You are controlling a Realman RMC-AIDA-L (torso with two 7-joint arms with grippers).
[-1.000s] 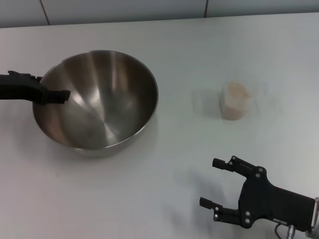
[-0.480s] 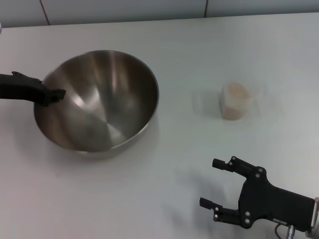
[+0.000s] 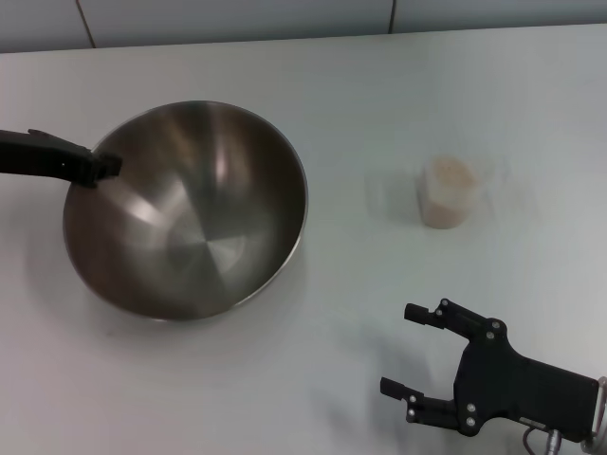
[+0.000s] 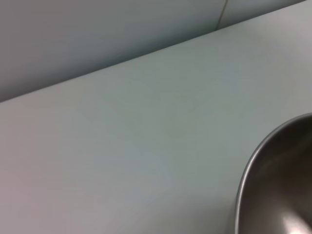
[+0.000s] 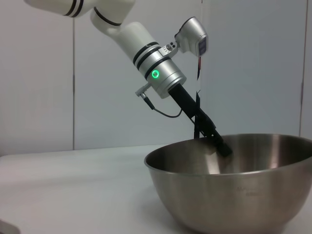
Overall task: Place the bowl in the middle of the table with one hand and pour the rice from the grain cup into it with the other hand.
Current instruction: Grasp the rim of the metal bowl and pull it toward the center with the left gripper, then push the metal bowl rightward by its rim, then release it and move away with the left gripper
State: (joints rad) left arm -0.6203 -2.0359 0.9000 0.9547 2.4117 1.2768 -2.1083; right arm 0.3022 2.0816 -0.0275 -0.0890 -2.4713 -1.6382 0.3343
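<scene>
1. Our left gripper [image 3: 104, 169] sits at the left rim of the bowl [image 3: 190, 213]. From the right wrist view its tip dips just inside the rim, but we cannot tell whether the fingers are clamped on the steel or have let go.
2. The bowl rests on the table [image 3: 285, 379], left of centre, and it is empty.
3. The cup [image 3: 448, 194], filled with rice [image 3: 450, 173], stands upright to the right of the bowl, well apart from it.
4. Our right gripper [image 3: 417, 351] hangs low at the near right, fingers spread wide and holding nothing, with the cup beyond it.
5. To finish this step well, we judge the bowl should sit flat and steady before the left arm lifts straight off the rim, so the bowl is not tipped or dragged.
6. The bowl is slick steel on a smooth top, so any sideways tug could slide it.
7. Then 1 clean grasp around the cup's wall suits the right gripper.
</scene>
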